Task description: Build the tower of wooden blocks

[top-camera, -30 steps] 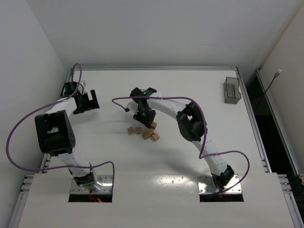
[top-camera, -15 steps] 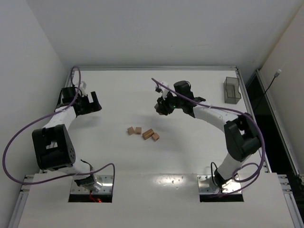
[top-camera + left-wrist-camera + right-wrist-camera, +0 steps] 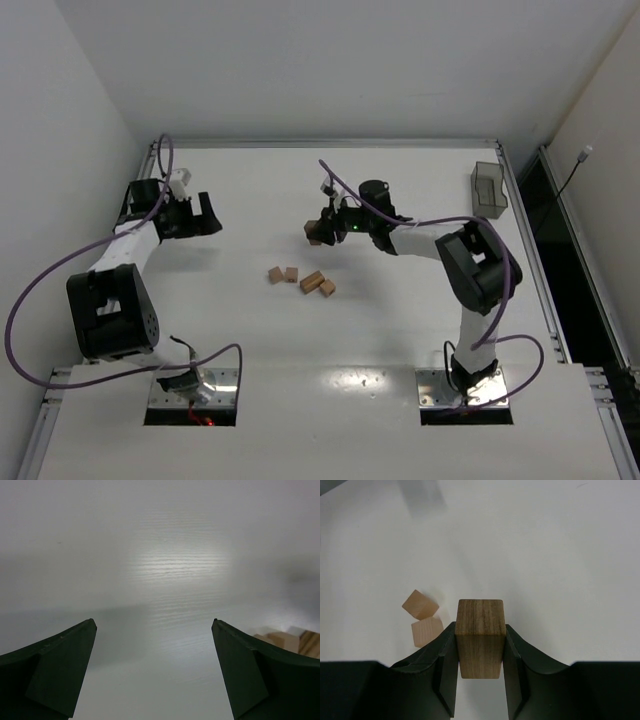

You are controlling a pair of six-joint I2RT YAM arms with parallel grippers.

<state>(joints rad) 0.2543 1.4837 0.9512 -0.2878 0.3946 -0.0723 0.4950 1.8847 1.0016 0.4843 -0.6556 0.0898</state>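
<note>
My right gripper (image 3: 318, 232) hangs over the table's middle, shut on a darker brown wood block (image 3: 480, 637) that stands upright between its jaws, shown from above as a small brown block (image 3: 314, 237). Several light wood blocks (image 3: 300, 280) lie loose in a short row in front of it. Two of them (image 3: 422, 617) lie to the left of the held block in the right wrist view. My left gripper (image 3: 208, 220) stands wide open (image 3: 153, 622) at the left over bare table, with some blocks (image 3: 287, 640) past its right finger. No tower shows in any view.
A translucent grey bin (image 3: 488, 190) stands at the back right corner. Walls close off the table at the left and back, and a raised rail (image 3: 530, 260) runs along its right edge. Purple cables loop beside both arms.
The right arm lifted a block off the loose group, swung its elbow out to the right, and now holds the block behind the row. The left gripper shifted slightly right.
</note>
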